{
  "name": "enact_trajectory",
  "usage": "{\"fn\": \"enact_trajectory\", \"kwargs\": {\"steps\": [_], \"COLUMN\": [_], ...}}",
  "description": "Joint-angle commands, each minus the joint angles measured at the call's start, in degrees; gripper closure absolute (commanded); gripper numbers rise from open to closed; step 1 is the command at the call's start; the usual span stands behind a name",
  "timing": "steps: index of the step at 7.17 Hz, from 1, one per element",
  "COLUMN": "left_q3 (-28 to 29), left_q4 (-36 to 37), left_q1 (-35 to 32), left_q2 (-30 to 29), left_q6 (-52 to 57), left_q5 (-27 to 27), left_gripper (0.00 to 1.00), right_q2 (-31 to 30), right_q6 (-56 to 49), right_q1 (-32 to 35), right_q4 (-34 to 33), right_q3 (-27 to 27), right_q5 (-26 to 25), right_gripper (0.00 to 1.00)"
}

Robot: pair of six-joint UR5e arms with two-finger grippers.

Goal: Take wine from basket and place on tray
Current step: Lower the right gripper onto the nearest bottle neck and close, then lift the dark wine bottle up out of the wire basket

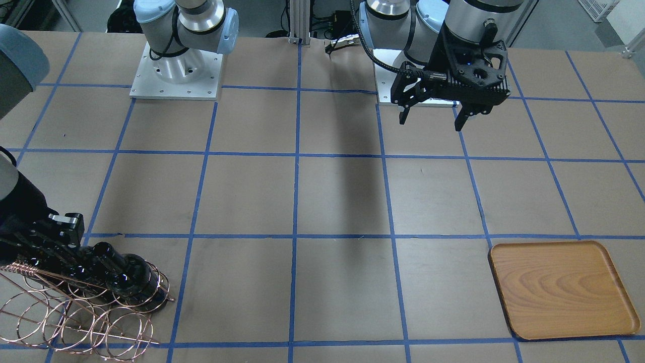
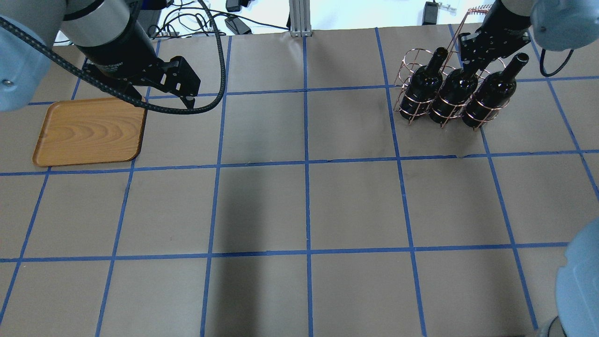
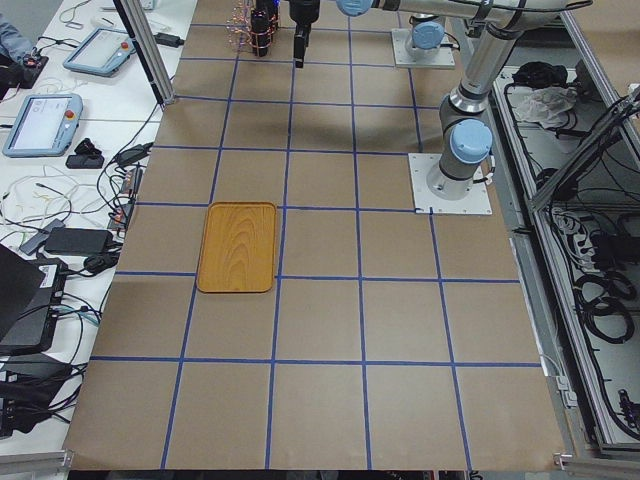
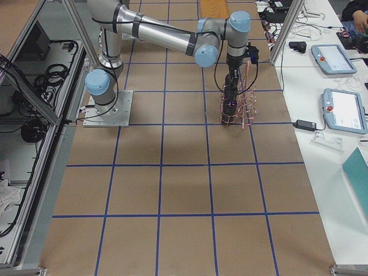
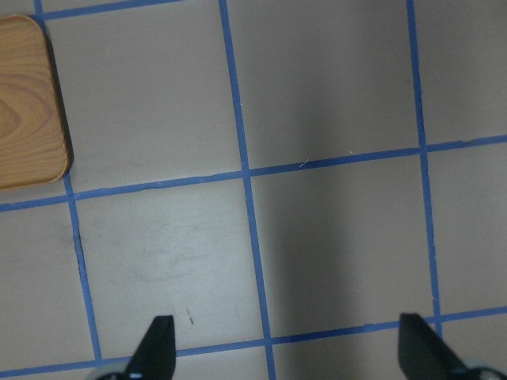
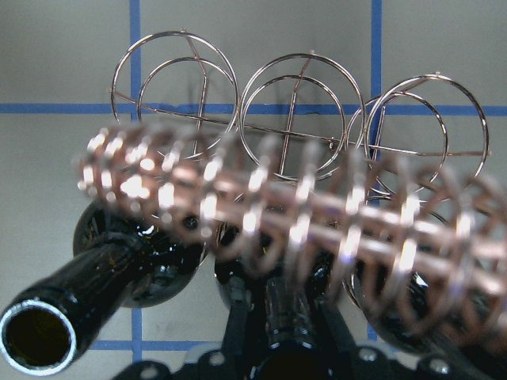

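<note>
Three near-black wine bottles stand in the copper wire basket (image 2: 406,77) at the far right. My right gripper (image 2: 469,65) reaches down beside the basket's twisted handle (image 6: 277,206). Its fingers (image 6: 236,317) sit close on either side of the middle bottle's (image 2: 450,93) neck, which still stands in its ring. The left bottle (image 2: 424,84) and right bottle (image 2: 492,96) are free. My left gripper (image 2: 166,102) is open and empty, hovering above the table just beside the wooden tray (image 2: 89,132), which holds nothing.
Brown paper with blue tape lines covers the table (image 2: 304,206). The basket's outer rings (image 1: 75,322) hold no bottles. The arm bases (image 1: 176,70) are bolted at the robot's edge. Tablets and cables (image 4: 339,109) lie on side benches.
</note>
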Motion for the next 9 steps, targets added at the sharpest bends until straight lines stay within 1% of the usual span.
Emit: {"fn": "enact_trajectory", "kwargs": {"steps": [1, 2, 3, 5, 7, 8, 9], "left_q3": [0.00, 0.00, 0.00, 0.00, 0.00, 0.00, 0.00], "left_q4": [0.00, 0.09, 0.00, 0.00, 0.00, 0.00, 0.00], "left_q1": [0.00, 0.09, 0.00, 0.09, 0.09, 0.00, 0.09], "left_q2": [0.01, 0.09, 0.09, 0.09, 0.09, 0.09, 0.09], "left_q6": [0.01, 0.18, 0.10, 0.10, 0.10, 0.10, 0.18], "left_q5": [0.00, 0.00, 0.00, 0.00, 0.00, 0.09, 0.00], "left_gripper": [0.00, 0.00, 0.00, 0.00, 0.00, 0.00, 0.00], "right_q2": [-0.65, -1.09, -2.23, -6.17, -12.14, -14.61, -15.15], "right_q6": [-0.20, -0.29, -0.64, -0.81, -0.81, -0.73, -0.29], "right_q1": [0.00, 0.00, 0.09, 0.09, 0.44, 0.62, 1.05], "right_q4": [0.22, 0.48, 2.57, 12.74, 19.79, 22.26, 24.11], "right_q3": [-0.16, -0.85, -2.69, -7.43, -8.51, -8.51, -8.51], "right_q5": [0.00, -0.26, -1.05, -1.06, -1.32, -1.32, -1.15], "right_gripper": [1.00, 1.00, 1.00, 1.00, 1.00, 1.00, 1.00]}}
